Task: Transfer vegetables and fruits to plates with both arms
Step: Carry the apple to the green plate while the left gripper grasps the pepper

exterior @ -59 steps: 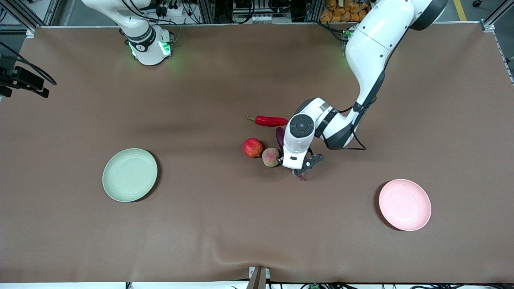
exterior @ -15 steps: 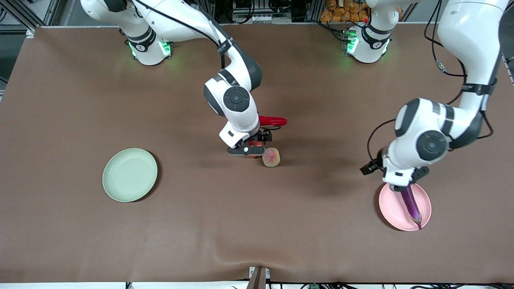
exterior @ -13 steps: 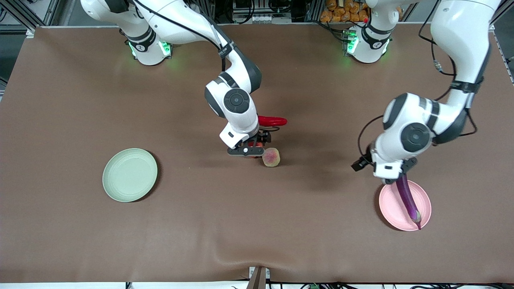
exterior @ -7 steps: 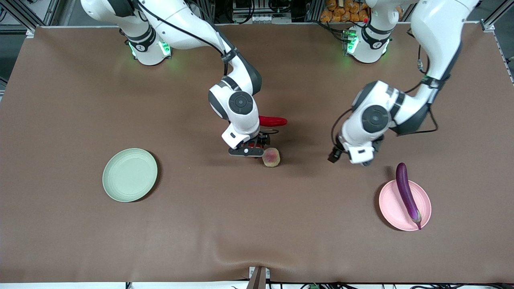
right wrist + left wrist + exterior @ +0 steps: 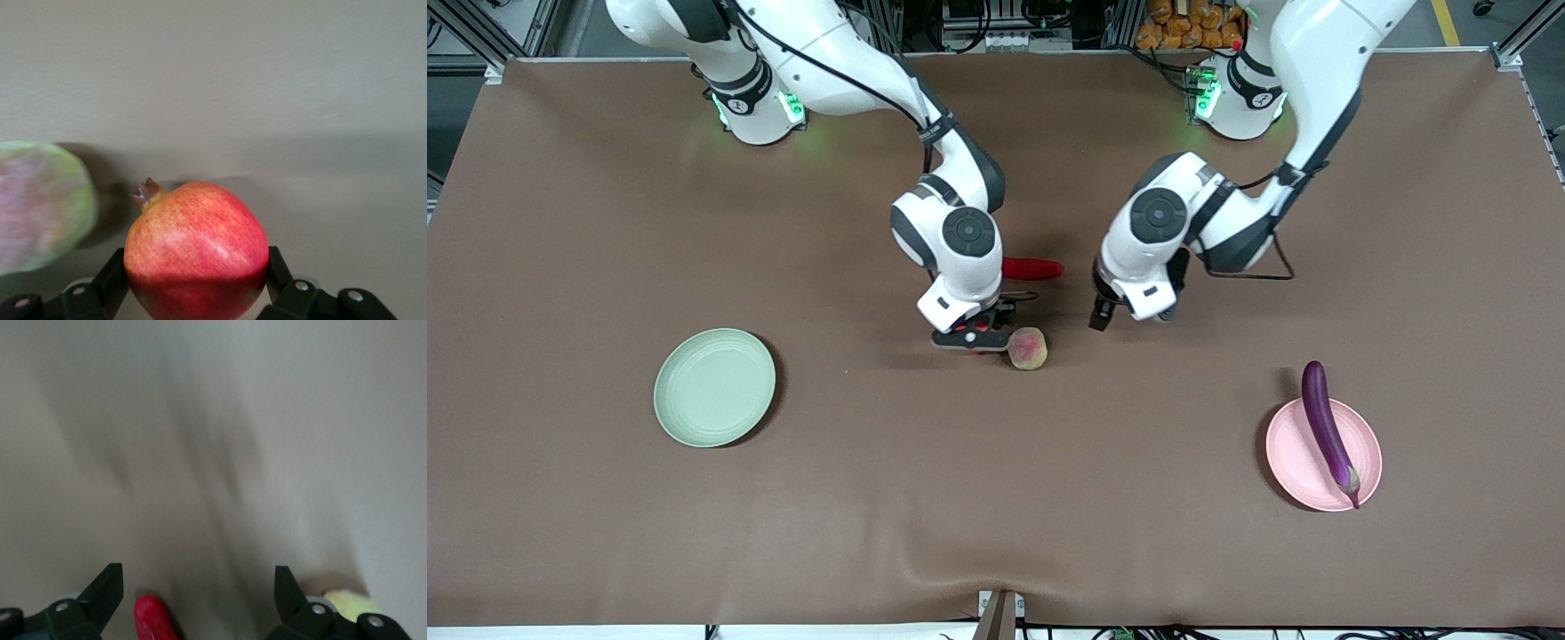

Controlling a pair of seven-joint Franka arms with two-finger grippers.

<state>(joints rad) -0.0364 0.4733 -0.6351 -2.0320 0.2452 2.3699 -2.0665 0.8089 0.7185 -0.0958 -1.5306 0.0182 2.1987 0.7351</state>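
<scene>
The purple eggplant (image 5: 1325, 427) lies on the pink plate (image 5: 1294, 462), one end over the rim. The green plate (image 5: 714, 387) is empty. The red chili (image 5: 1036, 268) lies mid-table; its tip shows in the left wrist view (image 5: 152, 621). My right gripper (image 5: 974, 336) is shut on the red pomegranate (image 5: 197, 247), its fingers (image 5: 115, 273) pressed on both sides, low at the table. The peach (image 5: 1028, 348) sits right beside it (image 5: 40, 207). My left gripper (image 5: 1134, 313) is open (image 5: 197, 577) and empty over the table beside the chili's tip.
The brown table (image 5: 871, 498) runs wide, with the green plate toward the right arm's end and the pink plate toward the left arm's end. Both arm bases stand along the table's edge farthest from the front camera.
My left gripper has let go of the eggplant on the pink plate and swung toward the chili. My right gripper has come down to the pomegranate.
</scene>
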